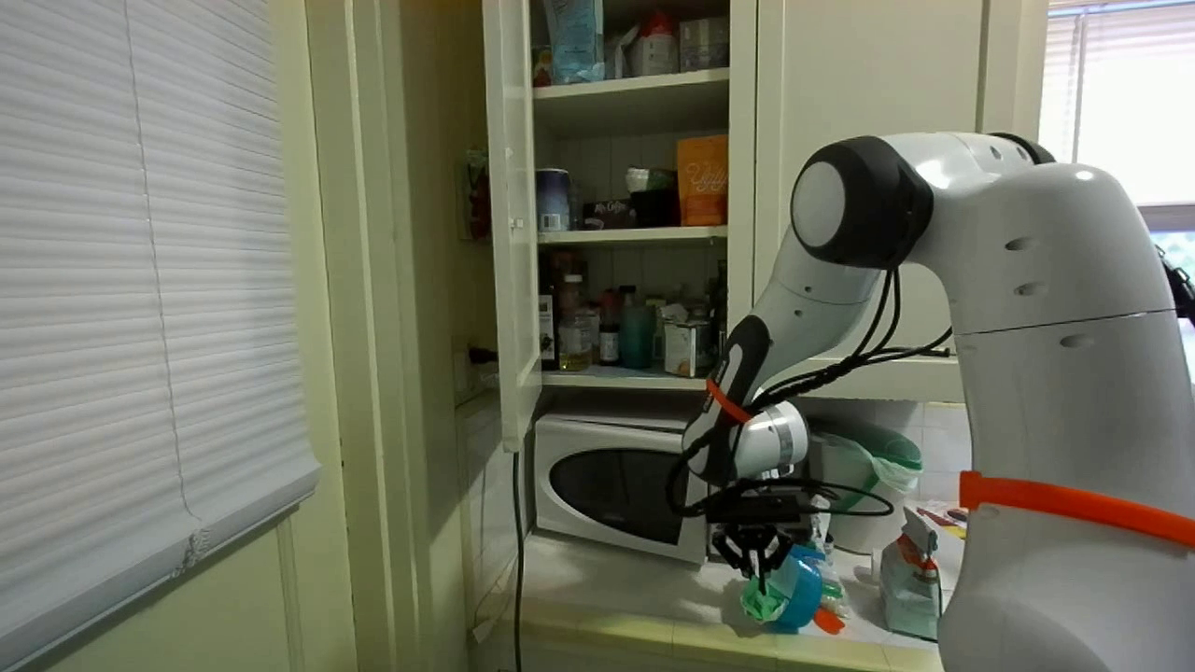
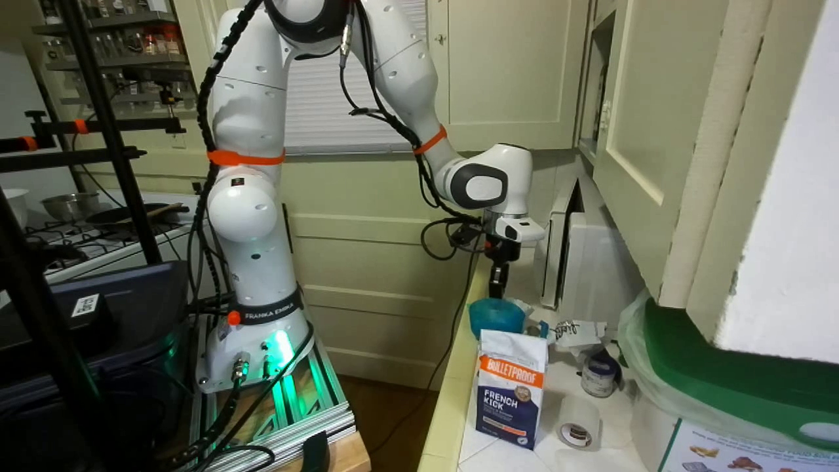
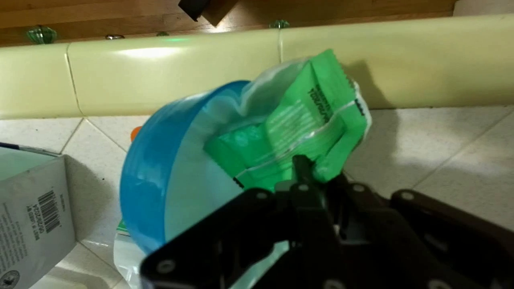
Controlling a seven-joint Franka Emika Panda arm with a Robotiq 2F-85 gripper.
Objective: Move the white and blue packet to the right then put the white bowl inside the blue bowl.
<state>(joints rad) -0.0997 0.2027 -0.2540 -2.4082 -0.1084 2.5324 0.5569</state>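
One blue bowl (image 3: 144,176) sits tilted on the counter (image 3: 461,132), beside its yellow edging (image 3: 172,76), mouth turned toward the gripper (image 3: 321,174). A pale whitish-green surface, seemingly the white bowl (image 3: 194,196), lies inside the blue wall; its rim is largely hidden. At least one green wrapper (image 3: 317,116) lies there too; the exact count is uncertain. Gripper jaws stand nearly together at the wrapper; whether they pinch it or a bowl edge cannot be told.

One white and blue packet (image 2: 510,390) stands upright on the counter, near the blue bowl but apart. Its front reads "BULLETPROOF" and "FRENCH KICK"; the wrist view shows a barcode. One dark box (image 1: 609,215) on a cabinet shelf (image 1: 635,235) reads "Mr. Coffee"; the arm's base (image 2: 262,347) reads "FRANKA EMIKA".

Also noted: one white roll (image 2: 582,416), one small jar (image 2: 598,380), one green-lidded bin (image 2: 741,373), one microwave (image 1: 607,495), partly blocked by the arm. In an exterior view, the packet overlaps the blue bowl's lower edge.
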